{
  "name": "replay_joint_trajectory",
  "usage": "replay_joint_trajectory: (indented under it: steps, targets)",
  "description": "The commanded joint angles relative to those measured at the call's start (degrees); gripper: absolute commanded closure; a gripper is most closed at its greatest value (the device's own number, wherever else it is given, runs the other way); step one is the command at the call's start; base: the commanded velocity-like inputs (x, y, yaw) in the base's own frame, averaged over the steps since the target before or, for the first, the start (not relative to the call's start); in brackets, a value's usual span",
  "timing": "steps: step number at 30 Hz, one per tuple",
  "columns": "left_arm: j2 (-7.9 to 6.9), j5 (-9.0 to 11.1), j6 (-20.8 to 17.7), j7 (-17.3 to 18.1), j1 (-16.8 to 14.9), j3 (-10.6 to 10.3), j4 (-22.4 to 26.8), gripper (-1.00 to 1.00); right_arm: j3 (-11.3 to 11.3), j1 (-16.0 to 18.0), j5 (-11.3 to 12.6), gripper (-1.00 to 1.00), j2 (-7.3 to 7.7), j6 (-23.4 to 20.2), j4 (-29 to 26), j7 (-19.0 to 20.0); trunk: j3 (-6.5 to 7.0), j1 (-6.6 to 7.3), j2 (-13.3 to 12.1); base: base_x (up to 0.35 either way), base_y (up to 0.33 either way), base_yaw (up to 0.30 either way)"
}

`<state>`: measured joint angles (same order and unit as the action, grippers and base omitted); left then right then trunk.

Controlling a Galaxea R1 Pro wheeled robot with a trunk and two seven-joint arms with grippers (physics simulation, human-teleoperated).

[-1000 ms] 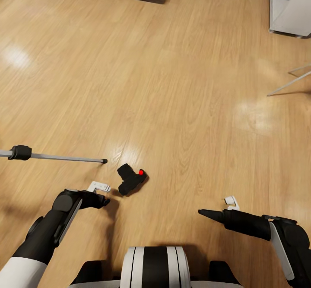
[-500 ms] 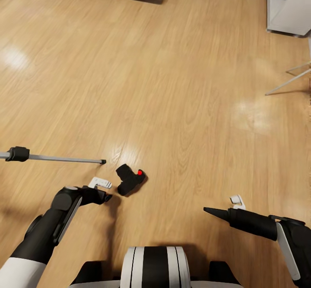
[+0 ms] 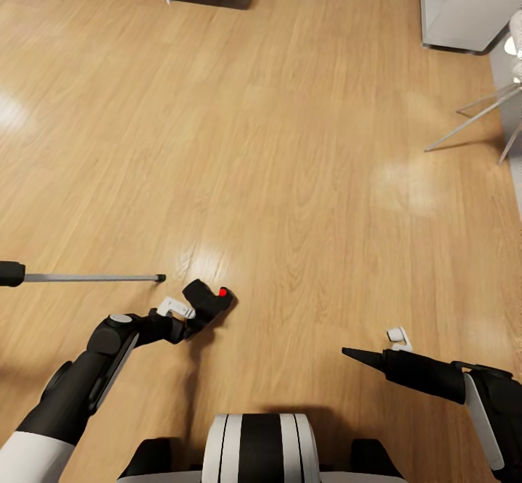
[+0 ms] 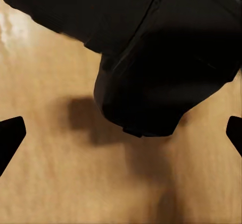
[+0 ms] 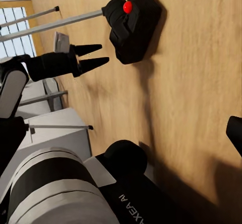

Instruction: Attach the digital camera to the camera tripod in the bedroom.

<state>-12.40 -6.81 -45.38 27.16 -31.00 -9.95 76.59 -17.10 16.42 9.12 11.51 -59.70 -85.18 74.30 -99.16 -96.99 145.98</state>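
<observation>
floor (image 3: 290,142): light wood planks, glossy glare patches | white shelf unit (image 3: 464,4): far right | window (image 5: 15,30): bright

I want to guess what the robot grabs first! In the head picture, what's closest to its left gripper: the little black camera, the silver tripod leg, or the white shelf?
1. The digital camera, on the floor right in front of the left gripper.
2. The tripod leg, lying farther to the left.
3. The white shelf, far across the room, upper right.

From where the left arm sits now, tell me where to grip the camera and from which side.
Grip the digital camera across its boxy body, probably coming from the left gripper's side. It lies on the wood floor with its red button on the far end, and the open fingers already point at it.
</observation>
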Motion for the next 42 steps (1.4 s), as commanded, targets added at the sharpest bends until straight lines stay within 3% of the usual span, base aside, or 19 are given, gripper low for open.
replay_joint_trajectory:
  steps: [1,2,3,5,11,13,20,42]
  targets:
    - [-0.08,-0.7,-0.1,0.5,0.0,-0.3,0.0,-1.0,0.0,0.0,0.0,-1.0,0.01,-0.3,0.0,0.1,-0.03,0.01,0.0,0.0,0.0,-0.02]
    - [-0.19,-1.0,0.0,0.6,0.0,-1.0,0.0,-1.0,0.0,0.0,0.0,-1.0,0.01,-0.3,0.1,0.1,-0.03,0.01,0.0,0.0,0.0,-0.013]
    - [-0.75,-2.3,0.0,0.7,0.0,-3.3,-0.3,-1.0,0.0,0.0,0.0,-1.0,0.01,-0.3,0.2,0.1,-0.03,0.01,0.0,0.0,0.0,-0.004]
    - [-1.21,-3.1,0.0,0.7,0.0,-4.6,-0.4,-1.0,0.0,0.0,0.0,-1.0,0.01,-0.3,0.2,0.1,-0.02,0.01,0.0,0.0,0.0,-0.003]
    - [-2.31,-3.9,0.1,0.7,0.0,-6.1,-0.6,-1.0,-0.1,0.0,0.0,-1.0,0.01,-0.3,0.2,0.1,-0.02,0.01,0.0,0.0,0.0,-0.001]
    - [-3.42,-4.0,0.1,0.7,0.0,-6.4,-0.6,-1.0,-0.1,0.0,0.0,-1.0,0.02,-0.3,0.2,0.1,-0.02,0.01,0.0,0.0,0.0,0.0]
    - [-4.15,-4.1,0.1,0.7,0.0,-6.5,-0.6,-1.0,-0.1,0.0,-0.5,-1.0,0.0,-0.3,0.2,0.1,-0.02,0.01,0.0,0.0,0.0,0.0]
    - [-3.86,-5.3,-0.4,0.7,0.0,-6.6,-0.6,-1.0,-0.1,0.0,-0.3,-1.0,-0.1,-0.3,0.4,0.3,-0.02,0.01,0.0,0.0,0.0,0.0]
